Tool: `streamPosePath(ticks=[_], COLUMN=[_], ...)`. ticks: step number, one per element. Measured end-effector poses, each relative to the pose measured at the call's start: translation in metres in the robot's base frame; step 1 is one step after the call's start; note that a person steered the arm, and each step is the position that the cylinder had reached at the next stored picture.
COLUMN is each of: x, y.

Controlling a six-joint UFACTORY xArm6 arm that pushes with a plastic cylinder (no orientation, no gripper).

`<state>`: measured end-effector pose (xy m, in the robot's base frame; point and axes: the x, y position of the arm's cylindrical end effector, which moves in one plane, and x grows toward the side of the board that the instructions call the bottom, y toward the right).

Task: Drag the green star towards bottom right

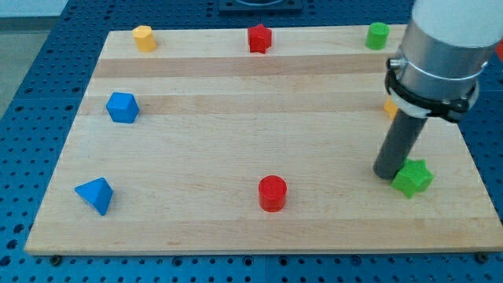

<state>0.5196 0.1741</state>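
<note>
The arm's pale upper body is cut off by the view's top and right edges, and it hides most of an orange block (pixel 390 108) at the board's right side, so only a sliver shows and its shape cannot be made out. The rod carries no claw to clench or release; my tip (pixel 388 174) rests on the board, touching the green star (pixel 412 177) on its left side. The star sits near the board's right edge, toward the near right corner. It is compact, with no clear long axis, and one point aims right.

Along the far edge stand a yellow block (pixel 143 37), a red star (pixel 259 38) and a green cylinder (pixel 377 35). At left lie a blue block (pixel 122 107) and, nearer, a blue wedge (pixel 95 195). A red cylinder (pixel 273 192) stands near the front centre.

The wooden board (pixel 236 134) rests on a blue perforated table (pixel 31 94).
</note>
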Motion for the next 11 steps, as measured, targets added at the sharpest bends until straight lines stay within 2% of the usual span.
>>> streamPosePath(ticks=[4, 5, 11], x=[-0.028, -0.028, -0.008], y=[0.029, 0.048, 0.05])
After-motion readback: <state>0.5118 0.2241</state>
